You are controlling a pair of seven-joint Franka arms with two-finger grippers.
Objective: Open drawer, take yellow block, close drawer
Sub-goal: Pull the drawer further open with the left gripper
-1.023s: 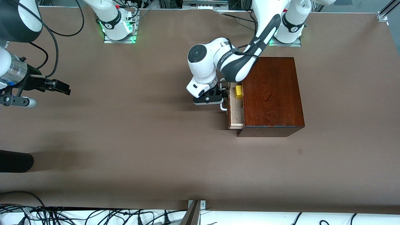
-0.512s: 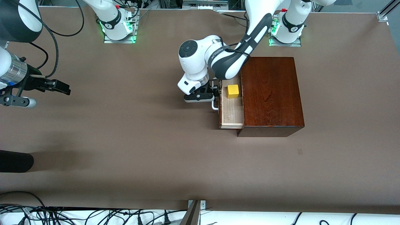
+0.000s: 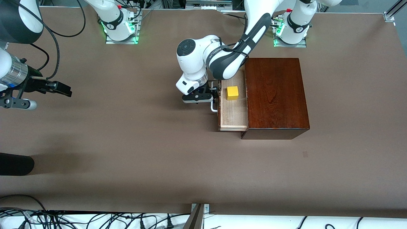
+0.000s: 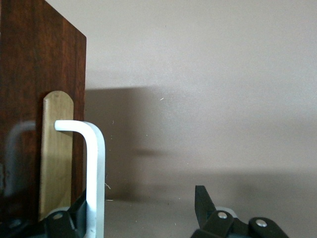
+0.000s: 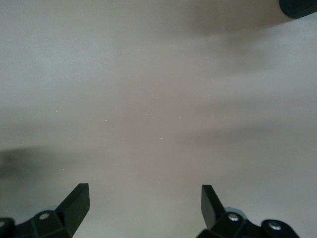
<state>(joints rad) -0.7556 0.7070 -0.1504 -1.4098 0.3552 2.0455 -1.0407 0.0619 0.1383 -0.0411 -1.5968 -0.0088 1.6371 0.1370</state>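
The drawer (image 3: 233, 114) stands partly pulled out of the dark mahogany box (image 3: 275, 95), toward the right arm's end of the table. The yellow block (image 3: 232, 93) sits in the pale tray, in full view. My left gripper (image 3: 216, 93) is open at the white bar handle (image 3: 214, 107). In the left wrist view the handle (image 4: 94, 168) lies against one finger (image 4: 74, 213), with the other finger well apart; the gripper (image 4: 141, 203) is not clamped. The drawer front (image 4: 29, 89) fills one side there. My right gripper (image 3: 64, 89) waits open over bare table, also open in its wrist view (image 5: 143, 193).
A dark rounded object (image 3: 16, 163) lies at the right arm's end of the table, nearer the camera; its tip shows in the right wrist view (image 5: 299, 7). Cables (image 3: 79, 219) run along the table's near edge. A bracket (image 3: 198, 213) sits there too.
The left gripper has moved toward the right arm's end with the handle, sliding the drawer farther out. The yellow block, half hidden before, now shows whole. The right arm has not moved.
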